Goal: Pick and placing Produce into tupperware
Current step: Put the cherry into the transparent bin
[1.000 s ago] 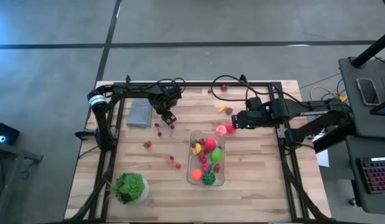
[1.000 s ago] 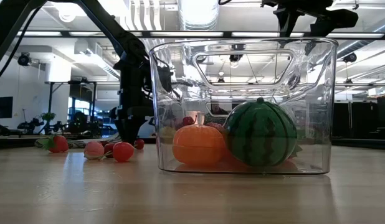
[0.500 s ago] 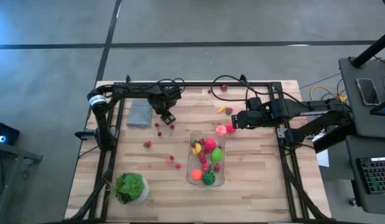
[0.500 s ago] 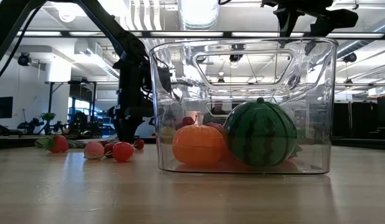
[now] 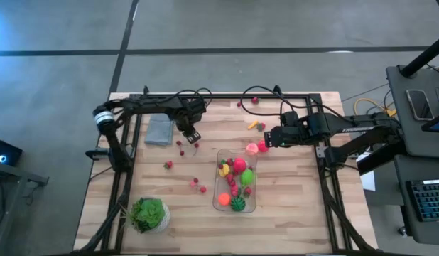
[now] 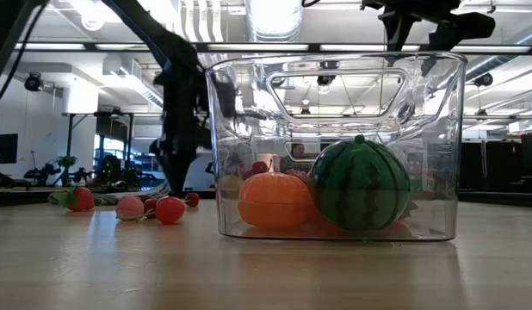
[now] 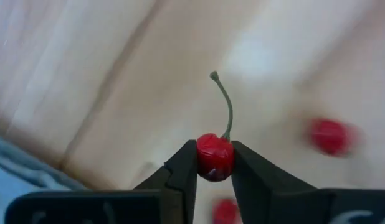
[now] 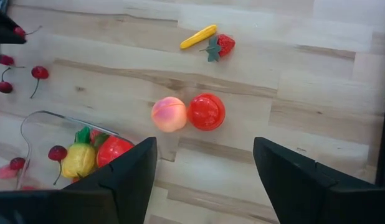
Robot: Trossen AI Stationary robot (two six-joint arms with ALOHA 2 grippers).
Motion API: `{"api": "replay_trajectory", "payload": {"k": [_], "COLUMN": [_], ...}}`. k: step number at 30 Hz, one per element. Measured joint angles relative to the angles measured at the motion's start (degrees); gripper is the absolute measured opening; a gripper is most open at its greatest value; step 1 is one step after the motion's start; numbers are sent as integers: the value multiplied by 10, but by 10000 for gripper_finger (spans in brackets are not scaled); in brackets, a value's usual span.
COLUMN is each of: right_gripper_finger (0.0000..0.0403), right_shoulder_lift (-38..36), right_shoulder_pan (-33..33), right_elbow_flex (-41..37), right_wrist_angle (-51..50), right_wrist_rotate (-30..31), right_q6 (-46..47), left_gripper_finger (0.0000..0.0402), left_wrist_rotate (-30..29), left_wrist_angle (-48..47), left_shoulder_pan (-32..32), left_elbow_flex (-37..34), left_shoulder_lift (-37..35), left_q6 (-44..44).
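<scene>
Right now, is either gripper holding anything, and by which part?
The left gripper pinches a red cherry by its round body, stem free. The right gripper holds nothing.

both arms are dark, nearly black, built of slim tubular links with blocky joints and loose black cables. the left arm carries a pale silver ring at one joint. the right arm shows a small green light near its wrist.
</scene>
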Motion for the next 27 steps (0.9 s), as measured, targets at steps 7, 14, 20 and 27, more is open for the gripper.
{"api": "replay_trajectory", "payload": {"k": [7,14,20,27], "right_gripper_finger": [258,258,258,258], "right_shoulder_lift": [-1,-5,-10,-11], "right_shoulder_pan": [0,0,0,0], "right_elbow_flex": [0,0,0,-1], "right_wrist_angle": [0,-1,-1,-2], "right_wrist_rotate": [-7,-9,-12,-54], "right_q6": [-15,-32,-46,-37], "left_gripper_finger": [68,68,68,124], "left_wrist_rotate": [111,177,175,172], "left_wrist_angle": [107,254,330,335], "left_shoulder_pan": [-91,-195,-253,-280], "left_elbow_flex": [0,0,0,9], "left_shoulder_lift": [-146,-191,-137,-70], "left_q6": [0,-53,-136,-267]}}
